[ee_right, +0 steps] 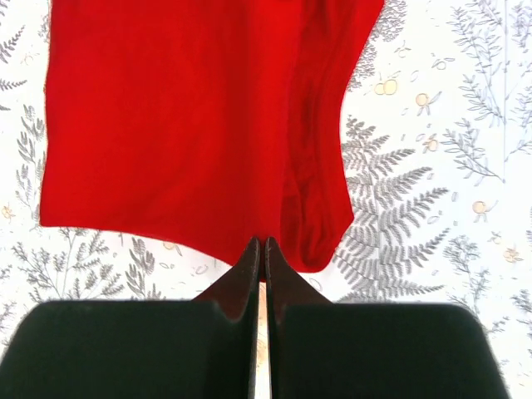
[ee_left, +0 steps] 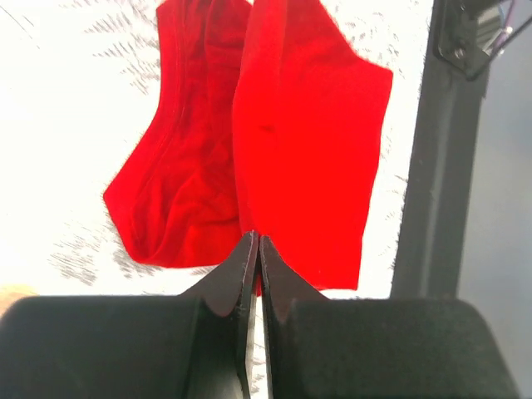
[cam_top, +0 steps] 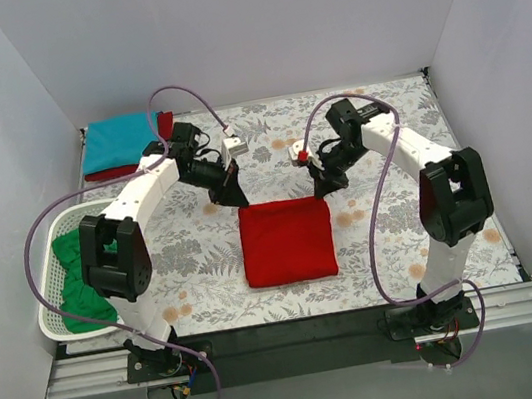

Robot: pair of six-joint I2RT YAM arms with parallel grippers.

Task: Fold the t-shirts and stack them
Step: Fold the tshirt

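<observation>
The red t-shirt (cam_top: 287, 242) is held up over the middle of the table (cam_top: 387, 261), folded into a neat square. I have one pincer at each of its far corners. The left pincer (cam_top: 236, 197) is at the far left corner and the right pincer (cam_top: 323, 188) is at the far right corner. In both wrist views the two fingers are pressed together with red cloth right at their tips, so I think each one is pinching the far edge of the shirt.

At the far left of the table a teal blue t-shirt (cam_top: 115, 142) lies on top of a darker red t-shirt (cam_top: 112, 173). That looks like the stack. A green t-shirt (cam_top: 79, 285) sits in the white basket (cam_top: 56, 329) at the near left, not yet folded.

I think the step now is to move this folded shirt, either to fold it once more or to bring it to the stack. To do it well, I should move both pincers at the same time and to the same height. I should hold them the same way apart, so the edge is flat and not saggy. I should go slowly, because the layers under the fold could slip open. I should let go only when the shirt lies flat.
</observation>
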